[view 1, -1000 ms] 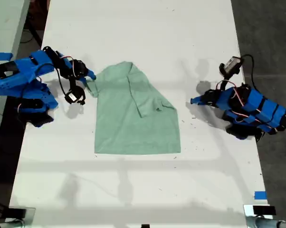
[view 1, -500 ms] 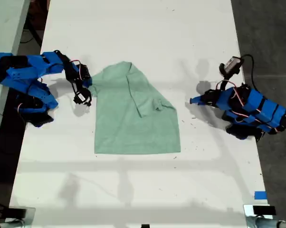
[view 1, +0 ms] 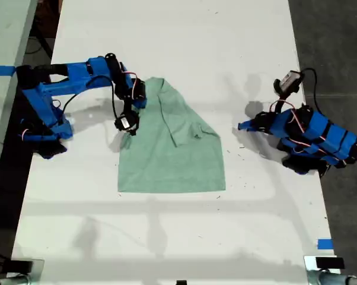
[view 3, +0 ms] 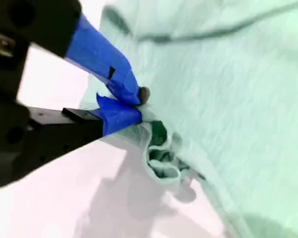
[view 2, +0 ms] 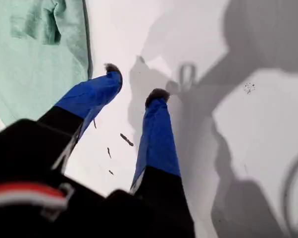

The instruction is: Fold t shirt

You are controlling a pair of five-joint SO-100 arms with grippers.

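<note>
The small pale mint-green soft-fabric t shirt (view 1: 169, 148) lay flat on the white table (view 1: 178, 41), one sleeve already folded across its chest. Its edge on the exterior view's left was bunched between the jaws of my second gripper (view 3: 134, 106), which were pinched closed on that fabric. My first gripper (view 2: 134, 87) rested apart from the shirt, jaws spread partway with only bare table between them; the cloth's edge lay just beside one blue finger (view 2: 92, 94).
</note>
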